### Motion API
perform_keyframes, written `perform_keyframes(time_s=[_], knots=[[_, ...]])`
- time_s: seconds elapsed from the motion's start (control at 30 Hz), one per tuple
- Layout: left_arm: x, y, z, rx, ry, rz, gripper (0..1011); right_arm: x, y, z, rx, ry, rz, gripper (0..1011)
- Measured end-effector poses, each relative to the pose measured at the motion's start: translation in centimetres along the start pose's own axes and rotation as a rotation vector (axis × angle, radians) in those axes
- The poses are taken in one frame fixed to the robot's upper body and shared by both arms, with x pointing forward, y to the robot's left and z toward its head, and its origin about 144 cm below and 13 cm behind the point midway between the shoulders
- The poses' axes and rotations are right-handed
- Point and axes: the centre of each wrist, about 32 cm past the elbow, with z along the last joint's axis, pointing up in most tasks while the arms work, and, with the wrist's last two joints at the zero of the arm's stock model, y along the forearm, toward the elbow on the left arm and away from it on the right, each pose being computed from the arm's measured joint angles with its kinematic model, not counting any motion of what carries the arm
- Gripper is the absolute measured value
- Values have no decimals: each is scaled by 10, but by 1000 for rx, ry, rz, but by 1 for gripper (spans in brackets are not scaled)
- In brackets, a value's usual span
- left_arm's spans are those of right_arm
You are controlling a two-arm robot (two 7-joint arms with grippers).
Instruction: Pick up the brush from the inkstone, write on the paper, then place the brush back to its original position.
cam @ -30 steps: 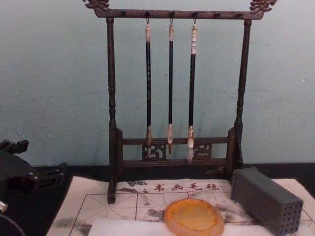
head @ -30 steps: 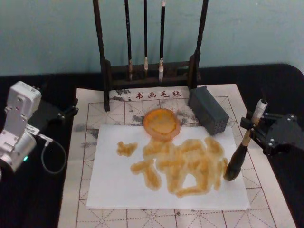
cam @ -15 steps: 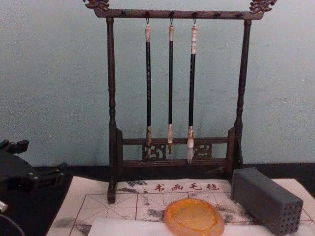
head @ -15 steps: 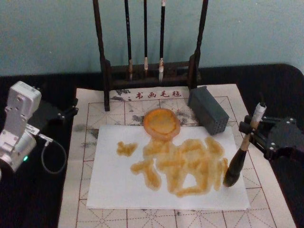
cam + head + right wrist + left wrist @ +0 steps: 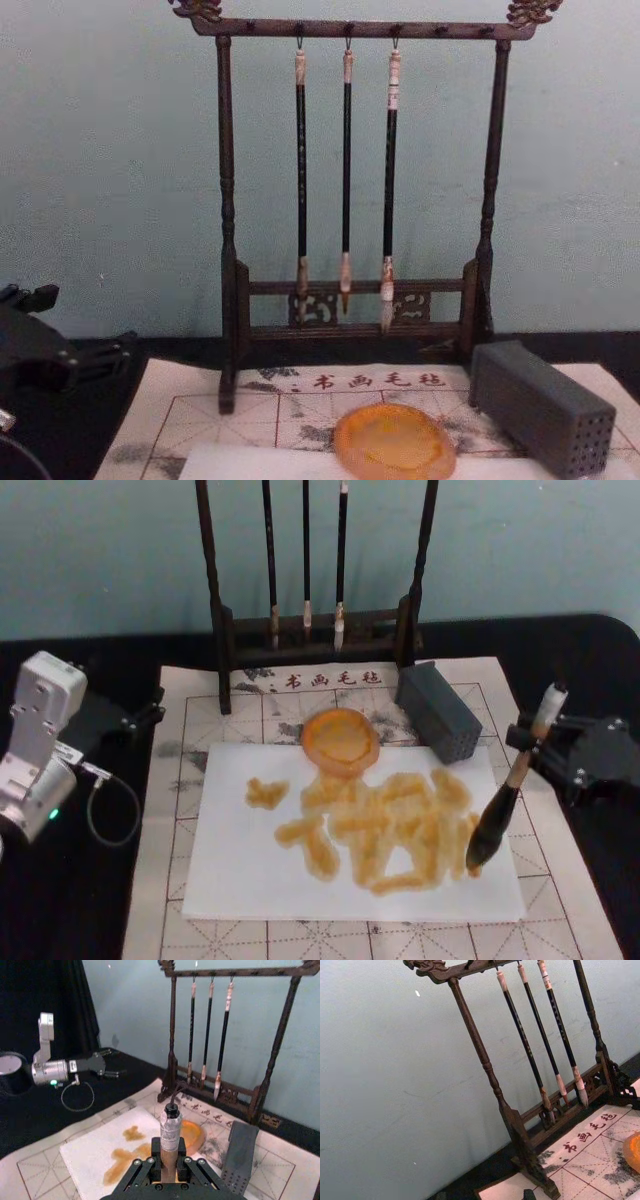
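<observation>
Along the right edge of the paper (image 5: 240, 870), the brush (image 5: 505, 805) stands tilted. Its thick dark tip is down at the right end of the orange strokes (image 5: 390, 825), and its white cap leans up and outward toward the right edge of the bench. The right tool (image 5: 532, 745) is clamped on the tan upper handle just below that cap. In the right wrist view the fingers (image 5: 150, 1162) press the shaft from both sides. I cannot tell whether the tip touches the sheet or hangs just above it.

The inkstone (image 5: 340, 740) sits at the middle of the paper's far edge, overlapping that edge, with nothing lying in it. From the brush tip it lies away from the robot and toward the left, across the painted strokes. The right arm is the nearer one and already has the brush, so the return trip is its work. The brush's long axis runs from the near left up to the far right. I judge it would have to be laid flatter to rest across the dish's rim.

A grey block (image 5: 440, 712) stands just beside the inkstone toward the right edge, near the line the brush would travel. The left tool (image 5: 140, 718) is parked by the left edge of the bench, well apart from the dish.
</observation>
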Motion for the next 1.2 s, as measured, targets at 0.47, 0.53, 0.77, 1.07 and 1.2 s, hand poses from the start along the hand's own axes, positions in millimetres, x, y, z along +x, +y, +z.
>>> perform_keyframes(time_s=[0.47,0.53,0.77,1.07,1.2], knots=[[0,0,0,0,0,0,1001,15,11,6,124,86,-34,185],[0,0,0,0,0,0,1001,18,15,6,147,109,-41,185],[0,0,0,0,0,0,1001,26,33,2,213,205,-53,185],[0,0,0,0,0,0,1001,38,64,-2,302,377,-67,185],[0,0,0,0,0,0,1001,44,79,-4,330,459,-98,185]])
